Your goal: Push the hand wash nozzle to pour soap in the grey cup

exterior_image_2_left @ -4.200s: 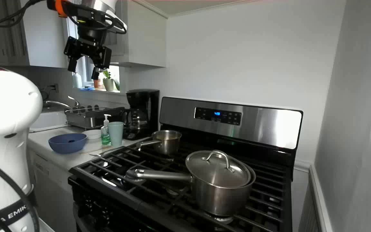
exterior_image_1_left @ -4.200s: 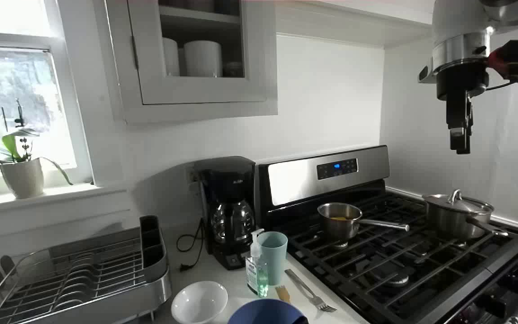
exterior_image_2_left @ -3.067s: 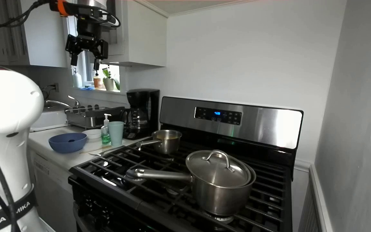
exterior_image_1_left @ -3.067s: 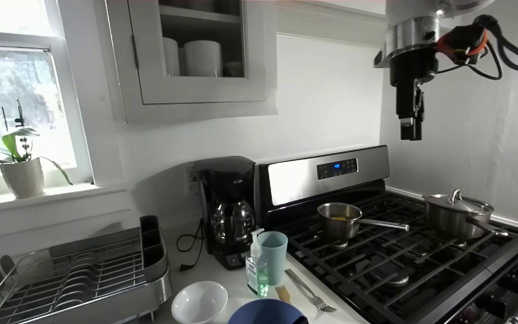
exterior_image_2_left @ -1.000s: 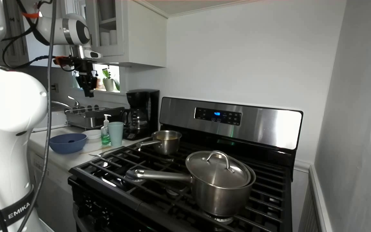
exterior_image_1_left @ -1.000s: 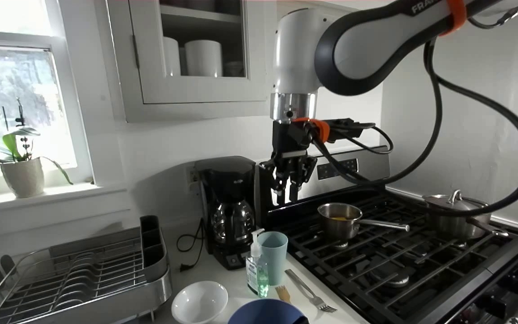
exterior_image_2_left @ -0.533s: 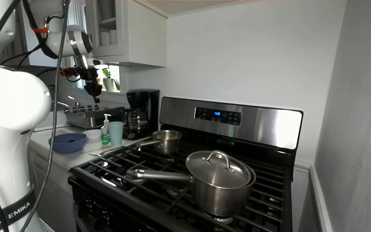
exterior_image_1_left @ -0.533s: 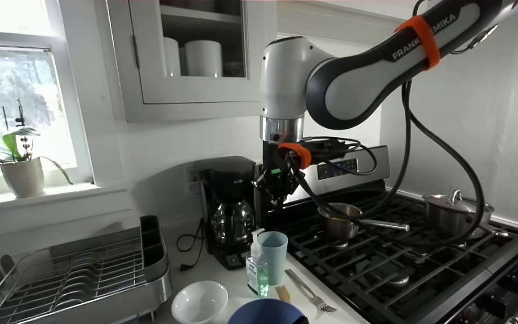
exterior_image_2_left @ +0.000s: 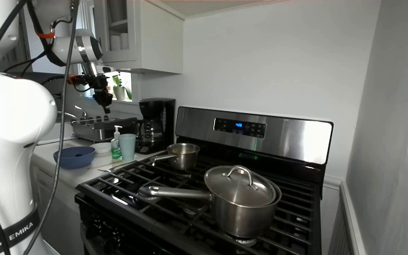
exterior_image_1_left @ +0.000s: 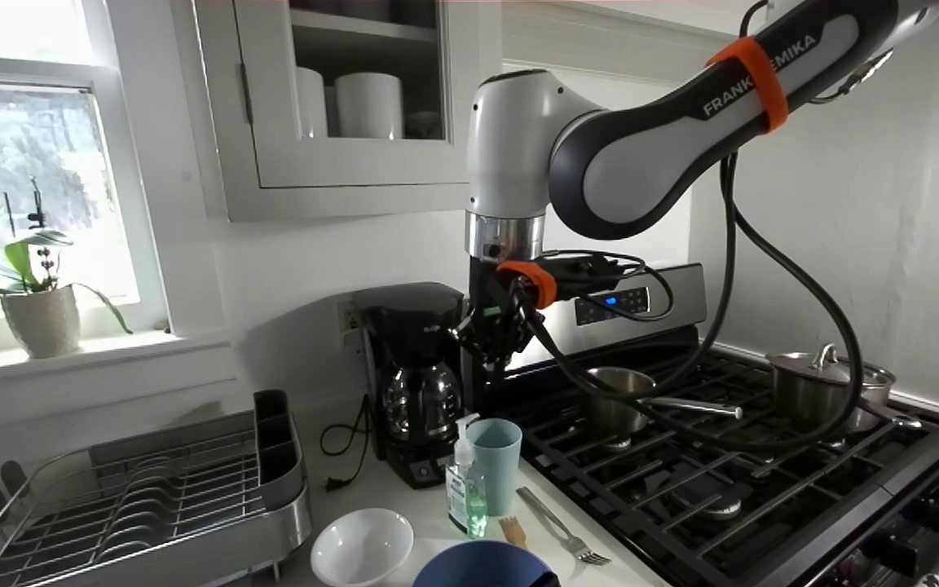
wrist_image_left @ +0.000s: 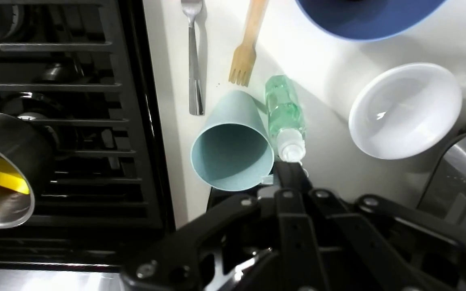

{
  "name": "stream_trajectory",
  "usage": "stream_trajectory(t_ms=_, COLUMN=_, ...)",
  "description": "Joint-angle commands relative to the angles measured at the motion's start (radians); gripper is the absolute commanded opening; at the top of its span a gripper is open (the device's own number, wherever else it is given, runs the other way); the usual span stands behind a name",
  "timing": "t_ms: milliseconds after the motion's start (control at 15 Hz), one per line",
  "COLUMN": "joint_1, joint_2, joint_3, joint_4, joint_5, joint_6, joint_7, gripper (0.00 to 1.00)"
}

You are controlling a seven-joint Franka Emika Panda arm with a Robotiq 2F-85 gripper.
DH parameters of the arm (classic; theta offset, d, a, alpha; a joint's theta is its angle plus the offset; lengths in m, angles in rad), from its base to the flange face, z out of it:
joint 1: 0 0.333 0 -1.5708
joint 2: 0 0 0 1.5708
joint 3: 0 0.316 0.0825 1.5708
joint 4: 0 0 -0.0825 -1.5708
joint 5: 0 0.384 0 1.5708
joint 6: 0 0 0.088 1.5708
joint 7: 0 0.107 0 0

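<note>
The hand wash is a clear bottle of green soap (wrist_image_left: 280, 101) with a white pump nozzle (wrist_image_left: 291, 146). It stands upright right beside the grey cup (wrist_image_left: 233, 155), a pale blue-green tumbler with its mouth up; both show in both exterior views. My gripper (exterior_image_2_left: 107, 111) hangs above them, fingers down, with a gap between it and the nozzle (exterior_image_2_left: 118, 128). In the wrist view the gripper (wrist_image_left: 291, 165) has its fingers together and nothing between them. They cover part of the nozzle, whose spout end peeks out at the cup's rim.
A black coffee maker (exterior_image_1_left: 412, 383) stands close behind the cup. A white bowl (wrist_image_left: 406, 111), a dark blue bowl (wrist_image_left: 372, 20), a wooden fork (wrist_image_left: 243, 60) and a metal fork (wrist_image_left: 193, 64) lie around. The stove holds a small pot (exterior_image_2_left: 183, 156) and a lidded pot (exterior_image_2_left: 243, 198).
Over the last seconds my gripper has come across from above the stove, turned and lowered over the bottle and cup. Its fingers have closed within the last second; bottle and cup have not moved.
</note>
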Motion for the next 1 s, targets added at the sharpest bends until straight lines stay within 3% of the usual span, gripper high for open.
stream_trajectory(t_ms=0, joint_1=0.025, joint_2=0.030, joint_3=-0.040, joint_4=0.022, joint_5=-0.022, joint_6=0.011, joint_7=0.011, gripper=0.00)
stream_trajectory(t_ms=933, joint_1=0.070, joint_2=0.196, joint_3=-0.114, joint_4=0.149, joint_5=0.004, joint_6=0.075, joint_7=-0.043, gripper=0.00)
